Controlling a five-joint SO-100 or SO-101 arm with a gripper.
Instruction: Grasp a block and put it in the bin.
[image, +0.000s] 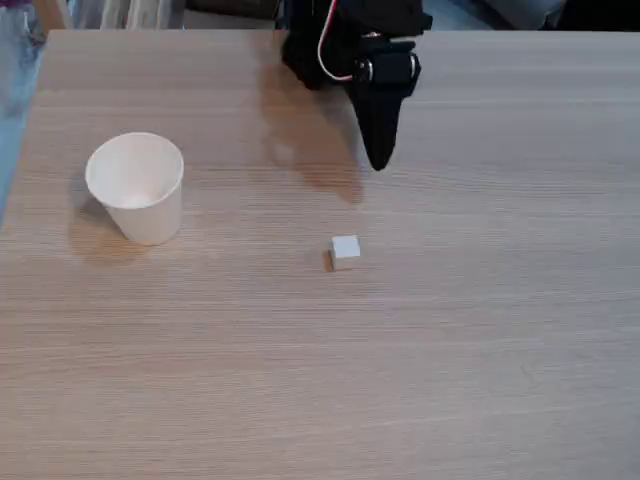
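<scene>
We log the fixed view, which looks down at an angle on a light wood-grain table (480, 350). The block (344, 250) sits on the bare tabletop a little right of centre, resting flat on one face, its whitish-grey top turned up and a tan wooden side facing the lower left of the picture. Being a cube, it shows no long axis that we can make out; its edges sit slightly skewed to the table grain, which runs left to right in this view. The bin (137, 187), a white paper cup, stands upright with its open mouth up and the wider rim on top, well apart from the block, to its left and somewhat farther back. The black arm enters from the top edge, a red and a white wire looping beside it. The gripper (377, 160) hangs point-down, tapering to a single dark tip above the table, behind the block and just to its right, clear of it. We note the fingers read as one closed wedge with no gap between them, holding nothing. A soft shadow lies to the left of the tip.
</scene>
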